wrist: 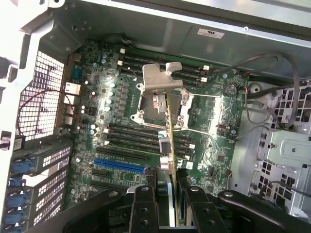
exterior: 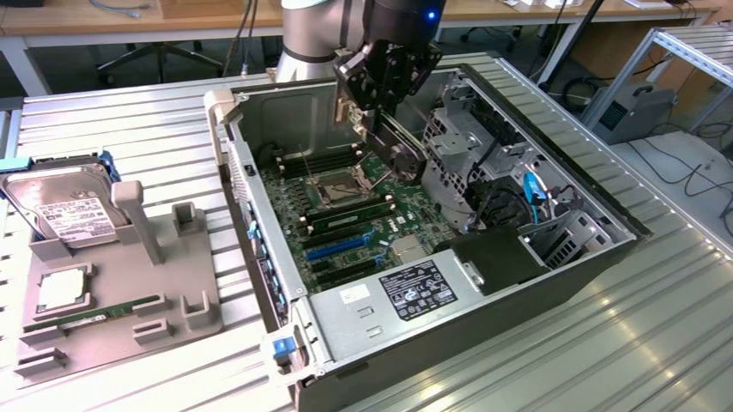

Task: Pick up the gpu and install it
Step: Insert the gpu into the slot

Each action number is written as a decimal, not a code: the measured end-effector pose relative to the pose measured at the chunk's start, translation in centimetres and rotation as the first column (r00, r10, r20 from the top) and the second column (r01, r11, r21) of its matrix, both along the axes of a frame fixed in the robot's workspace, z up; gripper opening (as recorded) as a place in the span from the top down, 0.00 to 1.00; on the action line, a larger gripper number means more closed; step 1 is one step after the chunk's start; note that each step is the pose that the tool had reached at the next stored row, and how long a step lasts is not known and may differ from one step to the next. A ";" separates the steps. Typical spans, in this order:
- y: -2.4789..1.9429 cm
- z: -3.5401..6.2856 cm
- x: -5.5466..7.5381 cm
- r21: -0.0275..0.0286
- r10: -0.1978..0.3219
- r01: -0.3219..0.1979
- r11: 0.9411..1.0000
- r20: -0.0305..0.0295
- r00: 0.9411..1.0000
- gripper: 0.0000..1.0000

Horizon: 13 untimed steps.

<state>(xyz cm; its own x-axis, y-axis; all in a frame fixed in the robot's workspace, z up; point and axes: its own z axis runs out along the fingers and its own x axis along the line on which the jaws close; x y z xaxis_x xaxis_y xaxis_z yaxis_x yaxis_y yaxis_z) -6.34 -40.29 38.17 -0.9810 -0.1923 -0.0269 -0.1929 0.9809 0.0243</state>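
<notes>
My gripper [exterior: 378,90] hangs over the open computer case [exterior: 235,146], shut on the gpu [exterior: 393,144]. The gpu is a flat card that slants down from the fingers toward the motherboard [exterior: 343,215], above the CPU socket [exterior: 343,183]. In the wrist view the gpu [wrist: 168,141] appears edge-on between my black fingers [wrist: 143,206], with its silver end bracket [wrist: 160,80] at the far end over the socket. The gripper [wrist: 170,199] clamps the card between its ends. The blue expansion slot [wrist: 119,165] lies beside and below the card, apart from it. It also shows in the exterior view, as the blue slot [exterior: 338,249].
A grey fixture [exterior: 115,318] on the exterior view's left holds a hard drive [exterior: 63,210], a CPU [exterior: 63,292] and a RAM stick [exterior: 109,309]. Inside the case, a drive cage [exterior: 458,142], cables [exterior: 533,193] and the power supply [exterior: 418,292] crowd the exterior view's right.
</notes>
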 end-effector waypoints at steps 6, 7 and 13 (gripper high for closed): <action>0.00 -0.03 0.0 0.000 0.037 -0.037 0.999 0.000 0.999 0.72; 0.00 -0.04 0.0 0.000 0.046 -0.046 0.999 0.000 0.999 0.72; 0.00 -0.07 0.0 0.000 0.092 -0.092 0.996 0.000 0.996 0.72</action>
